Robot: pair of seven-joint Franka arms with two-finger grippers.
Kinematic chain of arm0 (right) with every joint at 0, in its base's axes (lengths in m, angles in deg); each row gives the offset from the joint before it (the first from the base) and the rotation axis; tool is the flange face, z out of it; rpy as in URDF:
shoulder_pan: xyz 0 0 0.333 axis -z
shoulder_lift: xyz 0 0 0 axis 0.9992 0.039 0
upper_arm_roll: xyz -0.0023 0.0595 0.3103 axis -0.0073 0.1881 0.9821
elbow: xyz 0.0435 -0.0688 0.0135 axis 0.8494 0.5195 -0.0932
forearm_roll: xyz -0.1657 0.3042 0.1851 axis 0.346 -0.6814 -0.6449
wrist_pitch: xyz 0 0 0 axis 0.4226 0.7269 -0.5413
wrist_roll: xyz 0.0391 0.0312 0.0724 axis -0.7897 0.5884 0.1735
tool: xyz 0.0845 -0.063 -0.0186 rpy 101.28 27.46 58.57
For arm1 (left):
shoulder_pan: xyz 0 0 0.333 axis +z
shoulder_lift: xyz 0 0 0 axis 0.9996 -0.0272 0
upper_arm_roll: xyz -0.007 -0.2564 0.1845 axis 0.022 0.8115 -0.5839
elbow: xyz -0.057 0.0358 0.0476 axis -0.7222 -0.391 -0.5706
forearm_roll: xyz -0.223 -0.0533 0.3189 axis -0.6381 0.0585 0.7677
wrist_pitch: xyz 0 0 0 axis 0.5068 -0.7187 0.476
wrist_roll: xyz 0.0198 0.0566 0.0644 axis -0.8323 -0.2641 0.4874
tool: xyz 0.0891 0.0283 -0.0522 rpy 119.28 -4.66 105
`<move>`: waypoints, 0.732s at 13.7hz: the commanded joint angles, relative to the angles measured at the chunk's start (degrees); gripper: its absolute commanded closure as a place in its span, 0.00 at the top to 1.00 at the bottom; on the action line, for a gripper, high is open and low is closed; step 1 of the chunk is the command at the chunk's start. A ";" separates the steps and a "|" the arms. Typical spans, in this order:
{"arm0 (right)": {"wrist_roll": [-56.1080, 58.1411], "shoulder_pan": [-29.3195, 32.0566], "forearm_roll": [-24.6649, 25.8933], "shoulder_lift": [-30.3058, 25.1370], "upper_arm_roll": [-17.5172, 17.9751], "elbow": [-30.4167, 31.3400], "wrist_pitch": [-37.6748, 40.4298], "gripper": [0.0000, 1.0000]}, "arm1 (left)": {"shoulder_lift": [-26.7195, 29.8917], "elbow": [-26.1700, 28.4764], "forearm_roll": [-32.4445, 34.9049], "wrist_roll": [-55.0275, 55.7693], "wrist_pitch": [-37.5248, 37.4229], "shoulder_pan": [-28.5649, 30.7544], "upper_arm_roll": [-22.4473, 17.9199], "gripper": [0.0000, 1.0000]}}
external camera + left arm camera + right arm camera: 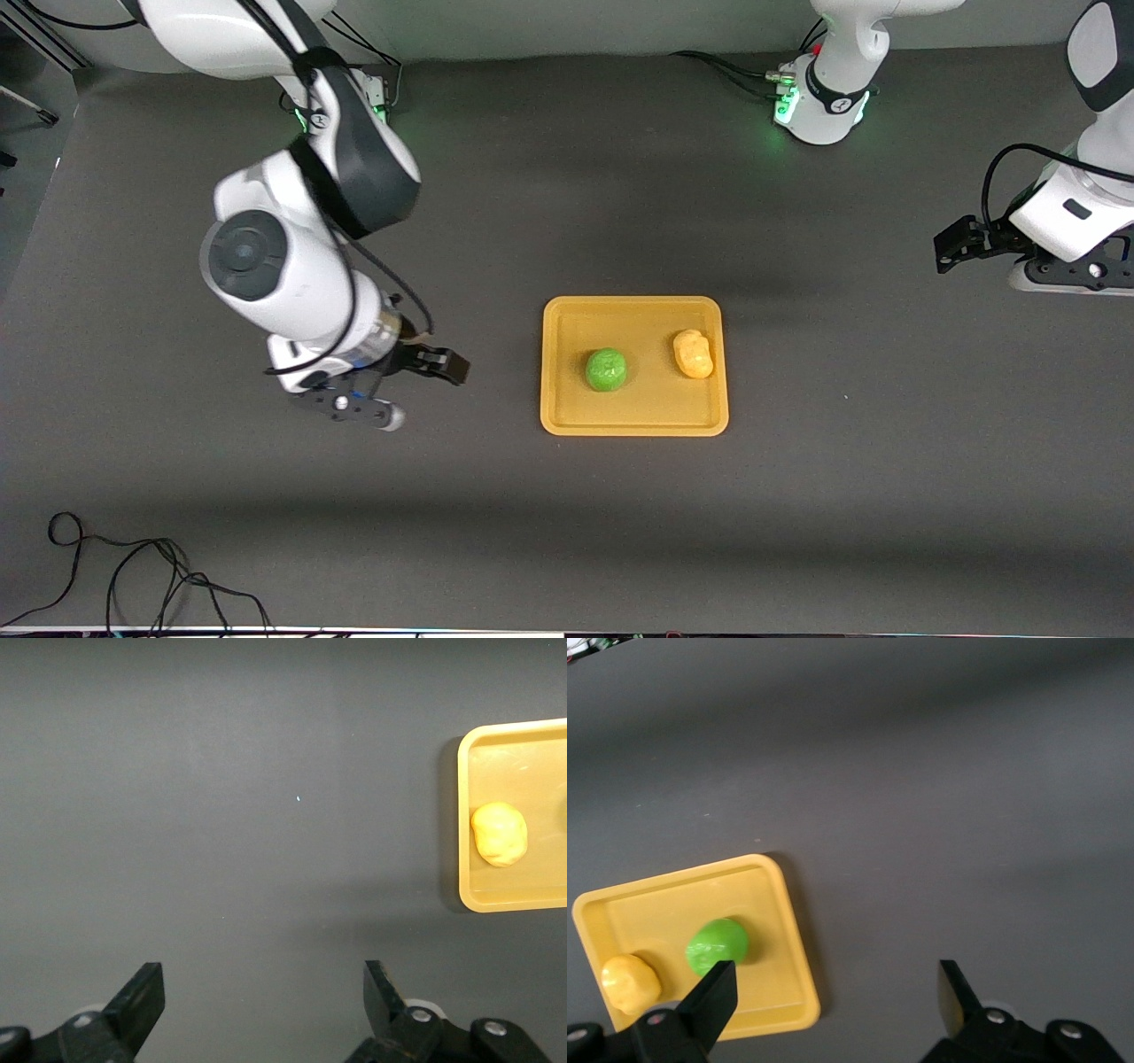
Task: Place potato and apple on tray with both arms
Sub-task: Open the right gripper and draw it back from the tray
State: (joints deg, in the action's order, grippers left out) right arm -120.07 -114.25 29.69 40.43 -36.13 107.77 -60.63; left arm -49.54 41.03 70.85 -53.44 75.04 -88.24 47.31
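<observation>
The orange-yellow tray (638, 409) lies in the middle of the table. The green apple (607, 369) and the yellow-orange potato (693, 354) both rest in it, apart, the potato toward the left arm's end. My right gripper (423, 390) is open and empty over bare table beside the tray, toward the right arm's end. My left gripper (955, 248) is open and empty over bare table toward the left arm's end. The left wrist view shows its gripper (263, 979), the tray (523, 895) and the potato (500, 834). The right wrist view shows its gripper (837, 979), the tray (656, 904), the apple (718, 945) and the potato (630, 982).
The dark grey table top (567, 532) surrounds the tray. A loose black cable (133, 576) lies at the table's front edge toward the right arm's end. The left arm's base (824, 106) stands at the table's back edge.
</observation>
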 commanded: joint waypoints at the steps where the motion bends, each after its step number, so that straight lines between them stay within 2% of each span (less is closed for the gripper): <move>1: 8.12 6.26 0.93 -7.67 1.11 3.59 5.44 1.00 | -0.17 -0.70 0.72 -0.73 -0.41 -0.03 -0.02 1.00; 4: 11.49 11.52 8.73 -15.84 1.55 8.14 7.75 1.00 | -0.17 -0.61 0.72 -0.73 -0.50 -0.03 0.07 1.00; 7: 19.92 21.71 9.99 -26.64 8.21 19.10 9.24 1.00 | 0.10 -0.26 0.72 -0.73 -0.67 -0.12 0.07 1.00; 10: 20.81 26.73 10.08 -32.90 9.46 24.49 10.47 1.00 | 0.53 -0.17 0.72 -0.64 -1.29 -0.21 0.07 1.00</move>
State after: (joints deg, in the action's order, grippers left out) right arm -100.64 -90.68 38.50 13.39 -28.23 125.29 -49.45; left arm -49.70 41.07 70.85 -53.45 74.78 -88.26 47.37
